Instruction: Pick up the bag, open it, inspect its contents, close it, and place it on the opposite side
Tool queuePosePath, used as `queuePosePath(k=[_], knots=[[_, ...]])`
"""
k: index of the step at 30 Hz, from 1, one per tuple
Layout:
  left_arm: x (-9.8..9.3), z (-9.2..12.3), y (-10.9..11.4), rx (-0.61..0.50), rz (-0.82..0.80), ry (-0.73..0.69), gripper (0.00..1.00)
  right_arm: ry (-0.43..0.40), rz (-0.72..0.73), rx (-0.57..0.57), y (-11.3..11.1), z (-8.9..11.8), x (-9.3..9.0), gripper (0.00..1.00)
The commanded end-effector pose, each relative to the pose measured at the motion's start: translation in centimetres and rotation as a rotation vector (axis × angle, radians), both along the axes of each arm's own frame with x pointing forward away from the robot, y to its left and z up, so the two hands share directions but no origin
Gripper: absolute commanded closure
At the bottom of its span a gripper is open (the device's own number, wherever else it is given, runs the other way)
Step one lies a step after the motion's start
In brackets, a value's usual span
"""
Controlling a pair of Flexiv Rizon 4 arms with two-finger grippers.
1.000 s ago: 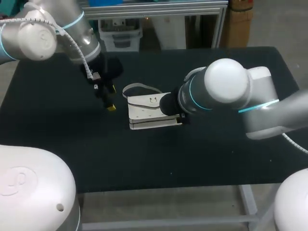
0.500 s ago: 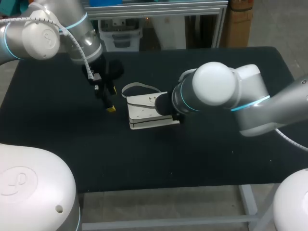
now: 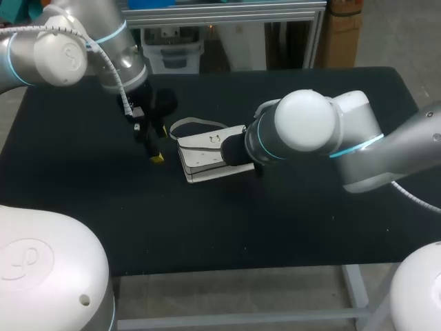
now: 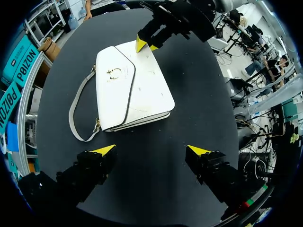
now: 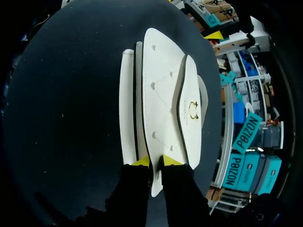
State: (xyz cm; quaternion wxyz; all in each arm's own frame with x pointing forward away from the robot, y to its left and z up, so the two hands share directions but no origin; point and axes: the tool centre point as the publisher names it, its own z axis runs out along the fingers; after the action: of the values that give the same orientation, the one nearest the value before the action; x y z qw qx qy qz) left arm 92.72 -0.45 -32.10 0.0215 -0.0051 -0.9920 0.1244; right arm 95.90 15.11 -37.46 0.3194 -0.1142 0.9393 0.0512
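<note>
The left arm (image 3: 83, 48) comes in from 10 o'clock in the head view. Its wrist is bent down so that the left gripper (image 4: 151, 150) points toward 5 o'clock, with its yellow-tipped fingers (image 4: 105, 150) spread wide and nothing between them. The right arm (image 3: 324, 134) enters from 3 o'clock and reaches toward 9 o'clock past the middle, its forearm low and nearly level. The right gripper (image 5: 156, 161) has its fingers drawn close together, pinching the edge of the white handbag (image 5: 163, 104)
</note>
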Motion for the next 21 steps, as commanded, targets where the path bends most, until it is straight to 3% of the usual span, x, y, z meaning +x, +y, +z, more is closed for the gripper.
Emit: queuePosePath(k=[1,10,21], knots=[[0.1,0.0,-0.1,0.009,-0.026,-0.012,0.00,-0.009,-0.005,0.002,0.0,-0.3,-0.4,1.00],[0.1,0.1,-0.8,-0.040,-0.127,-0.082,0.00,-0.048,-0.108,-0.034,1.1,-0.1,-2.2,1.00],[-0.1,0.5,-1.7,-0.107,-0.237,-0.198,0.00,-0.069,-0.210,0.013,1.9,-0.7,-3.6,1.00]])
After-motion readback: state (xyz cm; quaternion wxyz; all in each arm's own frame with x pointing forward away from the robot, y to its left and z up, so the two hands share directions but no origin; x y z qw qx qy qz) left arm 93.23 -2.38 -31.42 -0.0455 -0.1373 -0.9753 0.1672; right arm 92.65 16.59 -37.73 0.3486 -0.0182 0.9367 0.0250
